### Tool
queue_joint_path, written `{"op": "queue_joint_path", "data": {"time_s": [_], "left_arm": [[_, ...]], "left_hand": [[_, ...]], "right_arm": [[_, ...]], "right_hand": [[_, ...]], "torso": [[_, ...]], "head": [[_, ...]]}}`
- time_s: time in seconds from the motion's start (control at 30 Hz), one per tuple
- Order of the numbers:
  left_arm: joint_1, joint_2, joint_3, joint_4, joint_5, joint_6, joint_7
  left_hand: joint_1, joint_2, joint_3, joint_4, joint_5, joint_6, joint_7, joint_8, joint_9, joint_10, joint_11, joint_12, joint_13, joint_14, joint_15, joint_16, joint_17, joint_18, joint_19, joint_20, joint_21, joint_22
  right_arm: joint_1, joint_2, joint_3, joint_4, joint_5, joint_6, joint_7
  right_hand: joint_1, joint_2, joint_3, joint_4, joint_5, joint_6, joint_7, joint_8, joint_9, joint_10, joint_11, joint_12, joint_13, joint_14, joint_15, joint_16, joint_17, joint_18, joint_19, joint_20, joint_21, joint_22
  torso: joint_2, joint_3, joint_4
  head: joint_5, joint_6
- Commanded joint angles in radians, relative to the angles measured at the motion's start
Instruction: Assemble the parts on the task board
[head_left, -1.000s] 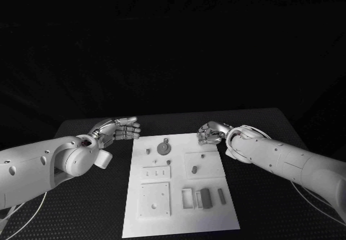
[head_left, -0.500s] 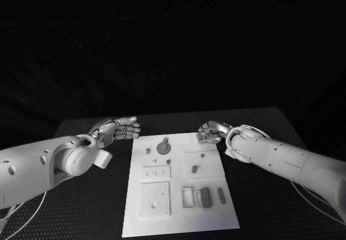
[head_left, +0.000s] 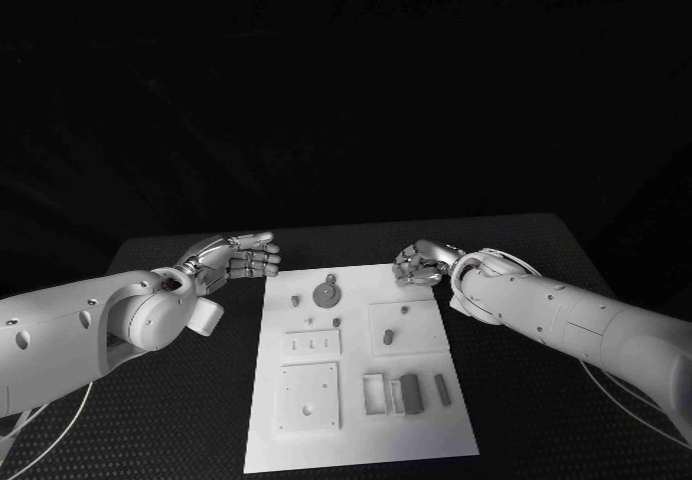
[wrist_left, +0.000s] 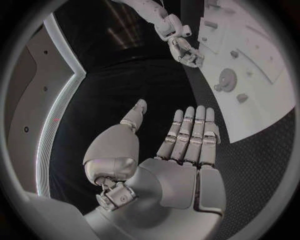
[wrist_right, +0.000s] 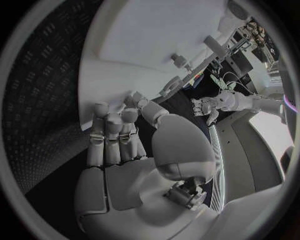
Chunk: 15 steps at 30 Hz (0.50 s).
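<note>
Task board (head_left: 361, 440) lengthwise, seemingly away from robot

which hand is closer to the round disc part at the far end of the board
Left, narrowly. The left hand hovers off the task board's left edge; the right hand sits over its far right corner, farther from the disc.

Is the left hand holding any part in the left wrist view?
No. The left hand is empty, fingers straight and thumb apart, off the edge of the task board.
</note>
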<state>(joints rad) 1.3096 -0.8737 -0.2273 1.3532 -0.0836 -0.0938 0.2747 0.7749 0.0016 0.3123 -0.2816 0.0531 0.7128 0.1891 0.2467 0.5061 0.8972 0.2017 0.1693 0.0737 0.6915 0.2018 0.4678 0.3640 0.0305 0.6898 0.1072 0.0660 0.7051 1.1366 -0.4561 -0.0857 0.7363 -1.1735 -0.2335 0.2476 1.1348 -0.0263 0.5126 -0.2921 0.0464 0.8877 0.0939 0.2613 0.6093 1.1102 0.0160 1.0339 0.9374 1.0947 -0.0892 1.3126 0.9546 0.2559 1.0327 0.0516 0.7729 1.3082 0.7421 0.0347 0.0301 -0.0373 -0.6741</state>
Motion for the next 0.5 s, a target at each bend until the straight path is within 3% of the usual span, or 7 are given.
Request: {"op": "queue_joint_path", "data": {"time_s": [0.03, 0.5], "left_arm": [[0.001, 0.001, 0.001, 0.003, -0.001, 0.016, 0.006], [0.001, -0.001, 0.001, 0.007, -0.015, 0.017, 0.004]], "left_hand": [[0.012, -0.003, 0.001, -0.007, -0.003, 0.0, 0.041, 0.006, 0.0, 0.008, 0.002, 0.005, -0.001, 0.008, 0.001, 0.003, 0.002, 0.007, -0.003, -0.002, 0.006, -0.001], [0.029, 0.003, 0.001, -0.007, -0.003, 0.01, 0.033, 0.014, 0.002, 0.02, -0.003, 0.011, 0.001, 0.019, -0.002, 0.009, 0.005, 0.004, -0.004, -0.003, 0.007, -0.003]], "right_arm": [[-0.006, 0.001, -0.003, -0.002, -0.016, 0.01, -0.015], [-0.013, 0.003, -0.003, 0.002, -0.082, -0.05, -0.053]], "right_hand": [[0.003, 0.006, 0.008, 0.0, 0.003, 0.038, 0.029, 0.004, 0.001, -0.002, -0.006, 0.006, 0.002, -0.001, -0.005, 0.004, -0.002, 0.006, -0.002, -0.006, 0.006, 0.022], [0.006, 0.01, 0.01, 0.0, 0.003, 0.039, 0.028, 0.003, 0.001, -0.001, -0.007, 0.007, 0.002, -0.001, -0.006, 0.006, -0.003, 0.006, -0.002, -0.007, 0.009, 0.022]], "torso": [[0.0, 0.0003, -0.0002], [0.001, 0.0009, -0.0004]], "head": [[0.0, -0.001], [-0.001, -0.005]]}}
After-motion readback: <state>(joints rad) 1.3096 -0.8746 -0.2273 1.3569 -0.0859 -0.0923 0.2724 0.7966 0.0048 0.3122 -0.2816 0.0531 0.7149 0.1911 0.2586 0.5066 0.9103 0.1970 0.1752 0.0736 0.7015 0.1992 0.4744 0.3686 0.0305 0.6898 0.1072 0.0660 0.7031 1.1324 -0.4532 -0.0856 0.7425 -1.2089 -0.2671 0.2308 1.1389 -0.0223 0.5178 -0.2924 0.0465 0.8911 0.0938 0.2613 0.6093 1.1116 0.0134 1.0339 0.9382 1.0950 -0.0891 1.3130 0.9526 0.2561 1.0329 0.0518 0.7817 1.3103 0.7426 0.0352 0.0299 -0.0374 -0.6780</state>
